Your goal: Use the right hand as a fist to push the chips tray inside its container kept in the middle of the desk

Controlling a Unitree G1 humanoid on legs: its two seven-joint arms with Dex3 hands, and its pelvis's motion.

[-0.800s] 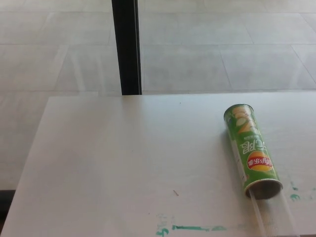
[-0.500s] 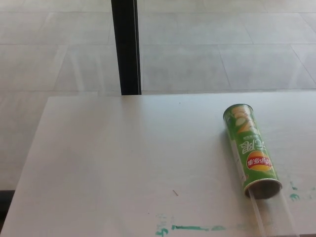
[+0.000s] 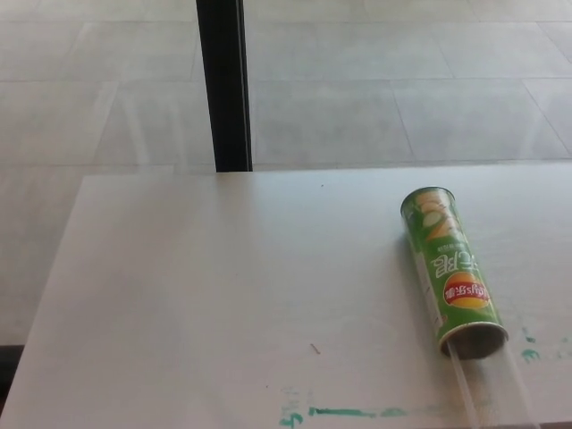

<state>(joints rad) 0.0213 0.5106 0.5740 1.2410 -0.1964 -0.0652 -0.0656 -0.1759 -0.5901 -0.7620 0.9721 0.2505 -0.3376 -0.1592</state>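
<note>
- At the far left, the white desk (image 3: 223,295) begins; its left edge slants up toward the back, with pale tiled floor (image 3: 89,116) showing beyond it.
- Behind the desk, left of centre, a black vertical post (image 3: 223,85) rises from just past the back edge to the top of the view.
- Along the desk's near edge, slightly right of centre, runs a green paint streak (image 3: 344,412), with a smaller green smudge at its left end.
- A tiny dark speck (image 3: 315,349) lies on the bare desk surface just above that streak.
- On the right part of the desk lies the green chips container (image 3: 450,268), on its side, closed end toward the back and open mouth toward the near edge.
- From that open mouth the clear chips tray (image 3: 492,389) sticks out toward the near edge, touching the desk and running out of the picture at the bottom.
- Further right, a few green dabs (image 3: 529,355) mark the desk beside the container's mouth.
- Neither of the 2 hands shows anywhere, so their state cannot be told.
</note>
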